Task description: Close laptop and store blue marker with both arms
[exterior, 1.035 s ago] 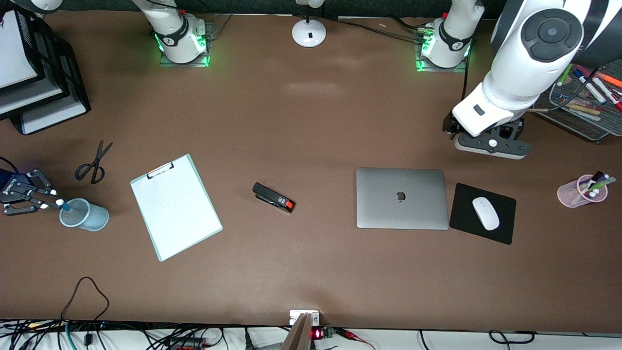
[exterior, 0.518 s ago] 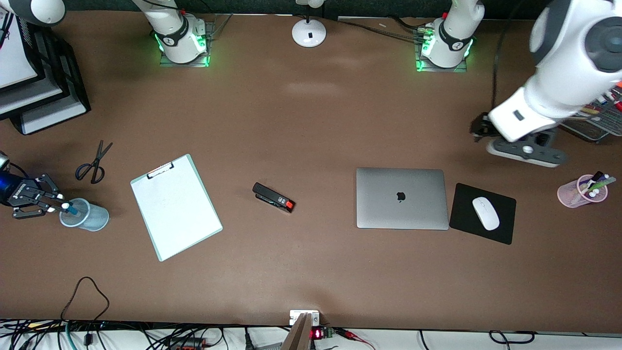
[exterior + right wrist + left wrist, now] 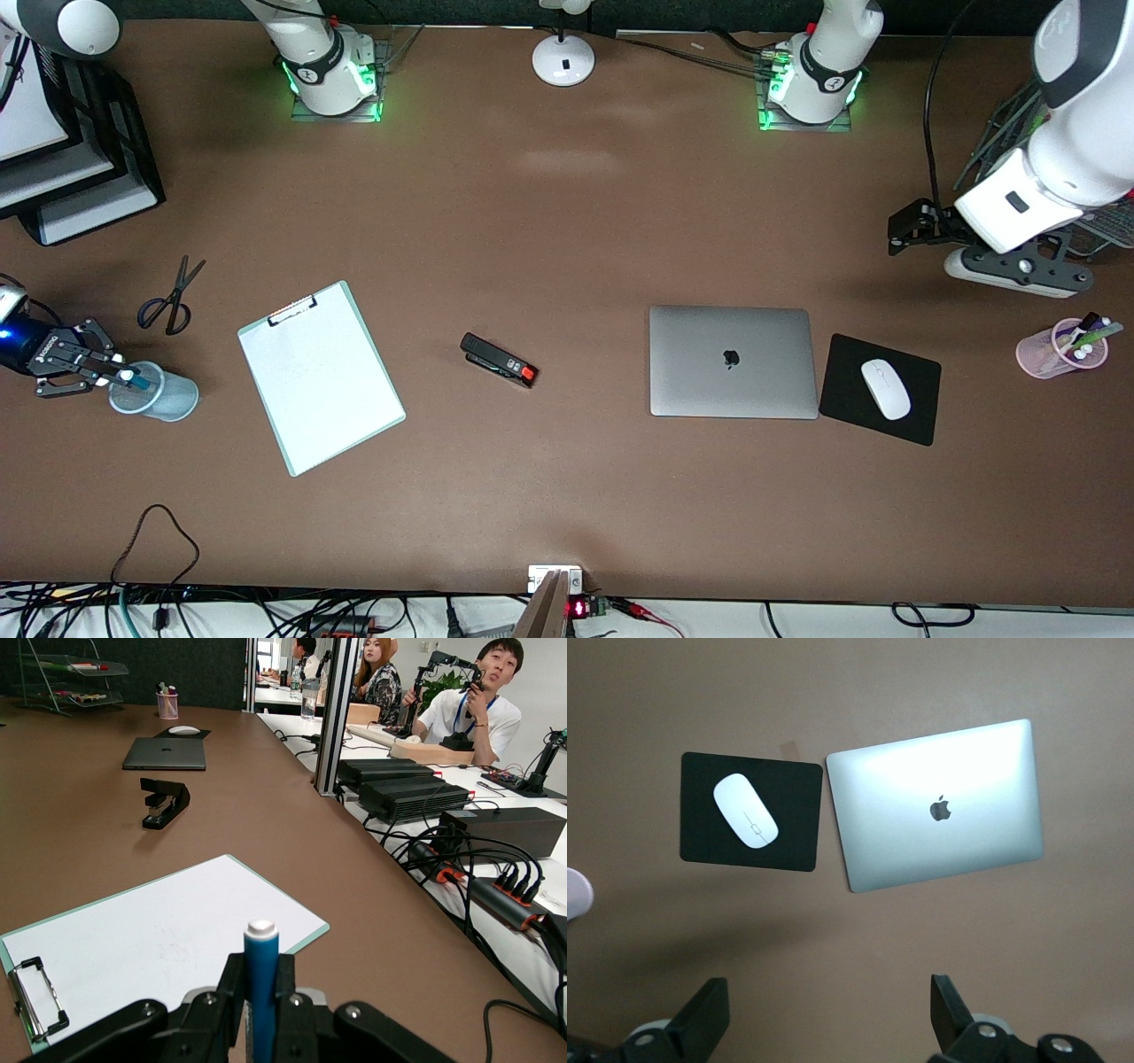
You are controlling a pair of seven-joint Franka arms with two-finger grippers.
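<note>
The laptop [image 3: 731,361] lies shut on the table, lid up with the dark logo showing; the left wrist view looks down on the laptop [image 3: 939,815] too. My left gripper [image 3: 895,233] hangs open over bare table toward the left arm's end, with nothing between its fingers [image 3: 828,985]. My right gripper [image 3: 113,376] is shut on the blue marker [image 3: 135,381], holding it over the rim of a light-blue mesh cup [image 3: 177,400] at the right arm's end. In the right wrist view the marker [image 3: 261,979] stands between the jaws [image 3: 260,970], white end out.
A clipboard [image 3: 321,377] and a black stapler [image 3: 499,360] lie between the cup and the laptop, and scissors lie just behind the cup. A black mouse pad [image 3: 842,390] with a white mouse [image 3: 885,388] is beside the laptop. A pink marker cup [image 3: 1059,348] and a wire tray [image 3: 1001,133] stand at the left arm's end.
The left arm has swung away from the laptop toward its own end of the table, gripper still open. The right gripper has carried the marker a little farther over the mesh cup.
</note>
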